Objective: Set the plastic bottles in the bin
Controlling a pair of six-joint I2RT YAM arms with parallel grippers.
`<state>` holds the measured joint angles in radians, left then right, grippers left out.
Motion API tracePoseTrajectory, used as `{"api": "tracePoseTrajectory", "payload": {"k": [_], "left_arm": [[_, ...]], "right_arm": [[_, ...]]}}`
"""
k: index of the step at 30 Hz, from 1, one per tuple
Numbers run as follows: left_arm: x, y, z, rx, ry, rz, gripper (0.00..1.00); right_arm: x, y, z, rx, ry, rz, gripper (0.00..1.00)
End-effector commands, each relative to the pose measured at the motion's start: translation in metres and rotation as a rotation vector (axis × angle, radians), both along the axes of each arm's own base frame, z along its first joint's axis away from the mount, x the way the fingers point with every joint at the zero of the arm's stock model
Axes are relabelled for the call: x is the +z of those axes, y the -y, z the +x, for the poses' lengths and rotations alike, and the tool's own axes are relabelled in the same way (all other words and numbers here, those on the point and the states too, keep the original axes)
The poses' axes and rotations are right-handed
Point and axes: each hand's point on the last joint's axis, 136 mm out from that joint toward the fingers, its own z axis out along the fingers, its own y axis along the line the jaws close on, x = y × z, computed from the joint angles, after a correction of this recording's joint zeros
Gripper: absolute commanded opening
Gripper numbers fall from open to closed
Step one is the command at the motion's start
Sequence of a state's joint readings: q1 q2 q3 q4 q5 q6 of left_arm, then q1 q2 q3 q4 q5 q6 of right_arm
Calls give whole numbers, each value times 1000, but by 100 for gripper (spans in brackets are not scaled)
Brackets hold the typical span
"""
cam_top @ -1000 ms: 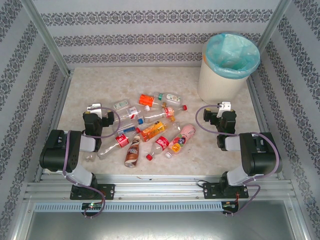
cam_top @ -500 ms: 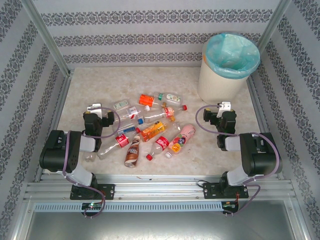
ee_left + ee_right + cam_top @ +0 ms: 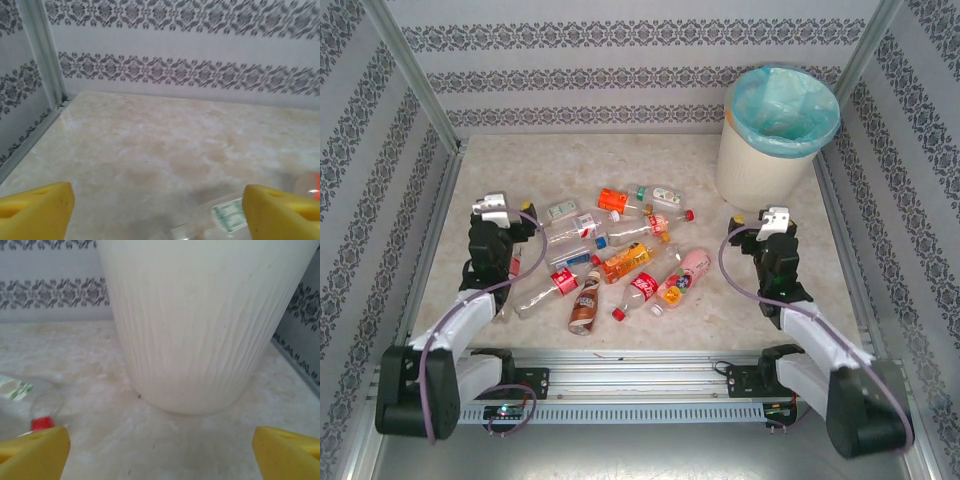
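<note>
Left gripper (image 3: 157, 215): yellow fingers (image 3: 35, 212) wide apart, nothing between them. It sits well above the table (image 3: 150, 140), on the side of the bottle pile away from the bin (image 3: 760, 170). A clear bottle (image 3: 225, 216) with a green-printed label lies just ahead of the finger on the bin's side, not held.

Right gripper (image 3: 160, 450): fingers also spread wide, empty. It is near the bin's base and points straight at its ribbed cream wall, without touching it. A red-capped bottle (image 3: 35, 410) lies off to the side away from the bin.

Bottles (image 3: 620, 250): about a dozen, all lying on their sides in a loose pile on the table, between the two arms. The pile is apart from the bin and nearer the arm bases than it. The brown one (image 3: 585, 300) lies nearest the bases. A clear one (image 3: 692, 265) with a red cap is the closest to the bin. The orange one (image 3: 625, 262) is mid-pile. A bright orange one (image 3: 612, 200) and a clear one (image 3: 665, 195) form the far row.

Bin: upright at the table's far corner on the right arm's side, with a teal bag (image 3: 785, 105) folded over the rim.
</note>
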<state>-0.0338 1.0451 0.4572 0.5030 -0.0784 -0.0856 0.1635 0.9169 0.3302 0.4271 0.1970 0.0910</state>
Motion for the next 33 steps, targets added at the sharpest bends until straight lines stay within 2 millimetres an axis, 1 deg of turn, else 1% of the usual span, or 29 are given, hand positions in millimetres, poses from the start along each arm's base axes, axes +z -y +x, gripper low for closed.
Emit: {"api": "tracePoseTrajectory", "payload": {"k": [1, 2, 4, 6, 7, 9, 11, 13, 14, 16, 19, 22, 24, 28, 31, 33], "left_arm": [[11, 40, -12, -121, -110, -80, 83], [16, 55, -17, -159, -133, -79, 83], [26, 88, -31, -252, -184, -88, 81], [27, 118, -48, -340, -257, -92, 78], [27, 134, -58, -385, -295, -92, 77], [21, 167, -81, -482, -371, -79, 75], [13, 196, -104, -562, -444, -50, 74], [4, 229, -129, -655, -511, -7, 74], [0, 242, -138, -686, -533, 9, 74], [-16, 270, -155, -747, -596, 56, 74], [-41, 299, -167, -787, -702, 75, 70], [-56, 330, -176, -852, -741, 94, 69], [-66, 345, -180, -885, -762, 96, 69], [-91, 360, -179, -894, -831, 117, 68], [-107, 363, -179, -888, -887, 165, 67], [-115, 364, -180, -890, -919, 193, 64]], "right_arm": [[6, -6, -24, -6, -136, 26, 91], [12, -9, -31, 4, -150, 27, 91], [30, -15, -42, 27, -174, 57, 91], [43, -23, -51, 60, -212, 101, 89], [46, -27, -55, 75, -248, 126, 88], [47, -35, -60, 97, -323, 158, 87], [43, -42, -63, 114, -398, 187, 86], [38, -52, -63, 131, -456, 238, 86], [36, -56, -63, 141, -476, 264, 86], [31, -64, -61, 150, -506, 313, 85], [23, -71, -57, 153, -536, 359, 83], [18, -73, -55, 153, -560, 370, 83], [16, -72, -54, 147, -563, 362, 82], [17, -67, -54, 135, -553, 338, 82], [19, -64, -55, 126, -540, 338, 82], [20, -63, -54, 124, -526, 340, 82]]}}
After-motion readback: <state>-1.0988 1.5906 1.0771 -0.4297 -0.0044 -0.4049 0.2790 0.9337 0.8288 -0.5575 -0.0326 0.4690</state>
